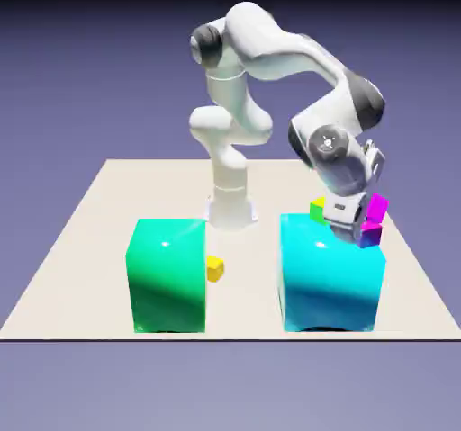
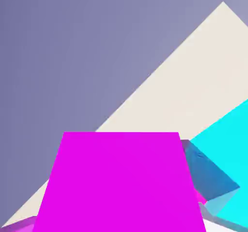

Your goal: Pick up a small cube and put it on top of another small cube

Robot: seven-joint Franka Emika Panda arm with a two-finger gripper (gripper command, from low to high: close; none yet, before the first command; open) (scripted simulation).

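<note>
A small all-magenta cube (image 2: 121, 182) fills the bottom middle of the hand view and hides both fingertips. In the exterior view my gripper (image 1: 357, 224) is tilted down over the top right corner of the big cyan block (image 1: 329, 281) and shut on this small cube (image 1: 377, 207). Just below the held cube sits another small cube (image 1: 369, 235) with a magenta top and blue-violet side. In the hand view that cube shows as a blue face (image 2: 209, 177) to the right of the held cube. Whether the two cubes touch I cannot tell.
A big green block (image 1: 167, 276) stands at the exterior view's left, with a small yellow cube (image 1: 214, 268) beside it on the beige table (image 1: 99, 231). A small yellow-green cube (image 1: 317, 209) lies on top of the cyan block (image 2: 230, 144), close to my hand.
</note>
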